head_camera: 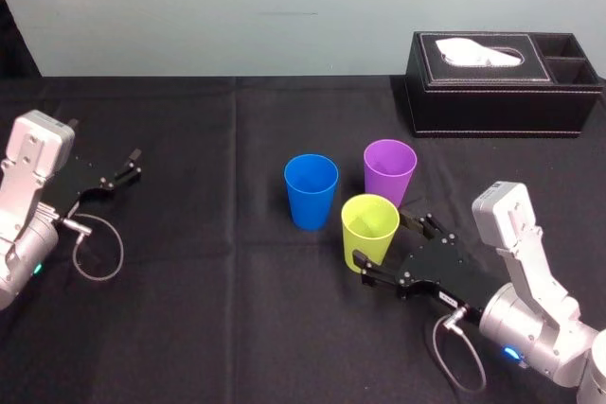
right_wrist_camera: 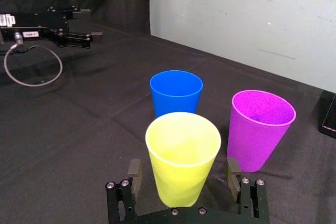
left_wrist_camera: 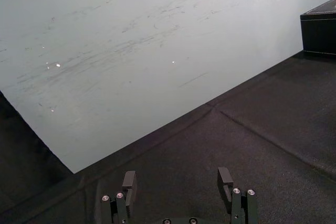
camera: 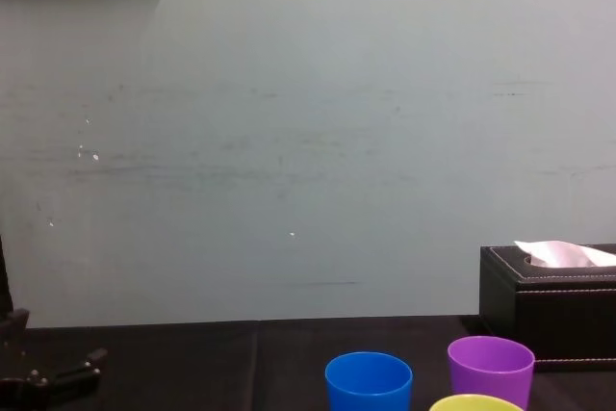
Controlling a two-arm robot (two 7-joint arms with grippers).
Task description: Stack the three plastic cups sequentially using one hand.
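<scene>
black tablecloth (head_camera: 189, 328), pale scuffed wall (head_camera: 237, 7)

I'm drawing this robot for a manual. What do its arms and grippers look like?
The left arm and right arm are silver-grey with boxy wrist housings and a small light, green on the left arm and blue on the right. The left gripper and right gripper are flat and black, with thin linked fingers. Each carries a small white label and a looping grey cable.
</scene>
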